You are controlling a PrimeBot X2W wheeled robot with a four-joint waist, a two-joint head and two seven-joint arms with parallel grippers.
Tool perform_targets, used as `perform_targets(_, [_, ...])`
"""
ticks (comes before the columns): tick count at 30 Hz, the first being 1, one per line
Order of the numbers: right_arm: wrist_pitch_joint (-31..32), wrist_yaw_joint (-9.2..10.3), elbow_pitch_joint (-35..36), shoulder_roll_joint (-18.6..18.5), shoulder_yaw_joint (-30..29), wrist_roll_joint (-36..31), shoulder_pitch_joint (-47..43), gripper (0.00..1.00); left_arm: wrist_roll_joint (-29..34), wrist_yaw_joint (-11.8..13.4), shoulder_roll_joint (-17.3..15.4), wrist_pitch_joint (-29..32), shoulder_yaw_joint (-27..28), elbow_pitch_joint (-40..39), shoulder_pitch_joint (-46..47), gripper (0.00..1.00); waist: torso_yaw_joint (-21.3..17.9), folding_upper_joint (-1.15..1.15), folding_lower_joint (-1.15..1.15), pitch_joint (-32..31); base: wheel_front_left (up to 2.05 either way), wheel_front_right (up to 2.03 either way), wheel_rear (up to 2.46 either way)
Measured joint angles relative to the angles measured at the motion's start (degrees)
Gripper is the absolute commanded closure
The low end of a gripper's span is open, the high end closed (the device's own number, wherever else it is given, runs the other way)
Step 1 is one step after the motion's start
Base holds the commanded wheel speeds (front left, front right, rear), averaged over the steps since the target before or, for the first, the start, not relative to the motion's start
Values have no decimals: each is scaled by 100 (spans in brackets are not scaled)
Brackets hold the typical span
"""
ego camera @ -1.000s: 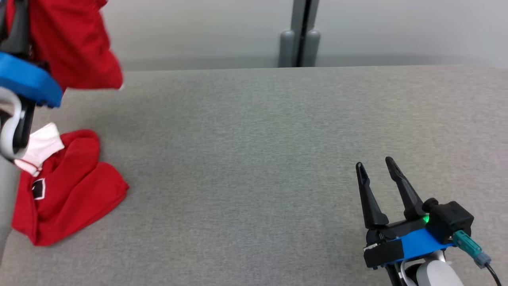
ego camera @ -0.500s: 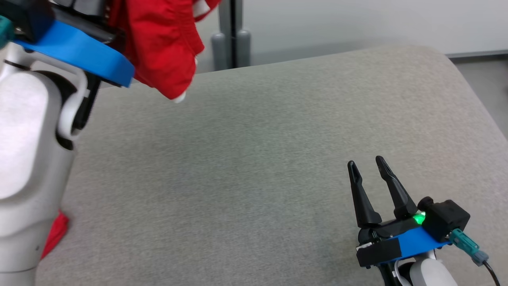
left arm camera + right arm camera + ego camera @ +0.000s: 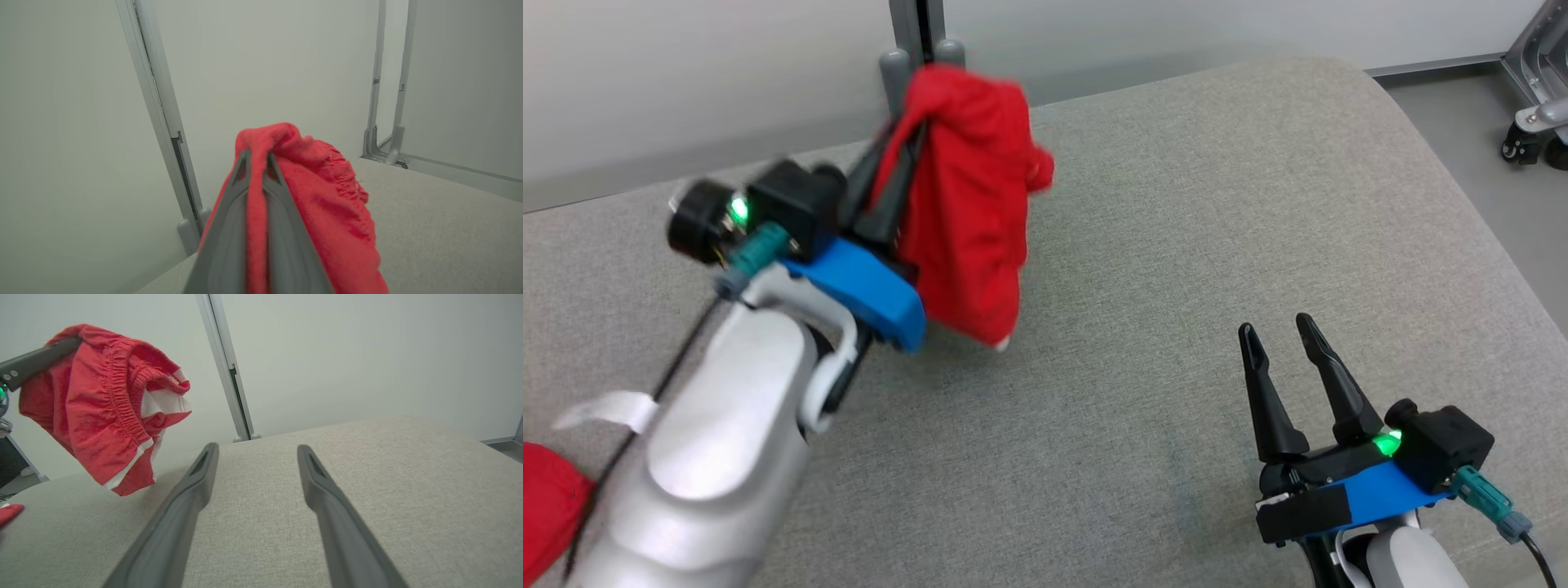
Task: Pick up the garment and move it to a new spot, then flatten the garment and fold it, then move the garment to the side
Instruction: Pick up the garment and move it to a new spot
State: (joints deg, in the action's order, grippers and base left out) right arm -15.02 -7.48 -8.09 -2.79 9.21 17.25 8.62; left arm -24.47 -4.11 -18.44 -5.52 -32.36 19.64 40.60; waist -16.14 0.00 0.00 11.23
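The left gripper (image 3: 905,147) is pinched shut on the red garment (image 3: 968,212), which drapes from its fingertips and hangs above the grey padded surface (image 3: 1176,204). Just beyond those fingertips stands a grey post (image 3: 915,24). The right gripper (image 3: 1274,327) rests well apart from it, fingers spread (nothing between them). Back beside the left forearm lies another red cloth (image 3: 547,506).

A test lab, it seems: plain pale wall (image 3: 686,82), metal post (image 3: 915,24), grey cloth-covered table (image 3: 1176,204), wheeled frame (image 3: 1531,122).
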Motion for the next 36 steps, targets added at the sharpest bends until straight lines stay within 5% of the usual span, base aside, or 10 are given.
perform_targets(10, [-1, 0, -38, 1, -51, -40, 2, 0, -130, -136, 677, -393, -649, 1002, -845, 100, 148, 0, 0, 27, 0, 0, 0])
perform_targets(11, [-1, 0, -49, 0, -56, -45, 2, 0, -130, -149, 751, -448, -702, 1083, -889, 82, 172, 0, 0, 21, 0, 0, 0])
perform_targets(12, [-1, 0, -60, -1, -63, -45, 3, 0, -130, -154, 811, -493, -744, 1152, -911, 0, 193, 0, 0, 13, 0, 0, 0])
perform_targets(23, [-1, 0, -152, 0, -141, -98, -99, 0, 63, 120, 999, -937, -508, 1057, -954, 0, 484, 0, 0, -191, 0, 0, 0])
perform_targets(36, [-1, 0, -235, 1, -268, -170, -295, 0, 654, 624, 716, -955, 1190, -589, -2209, 0, 1051, 0, 0, -559, 0, 0, 0])
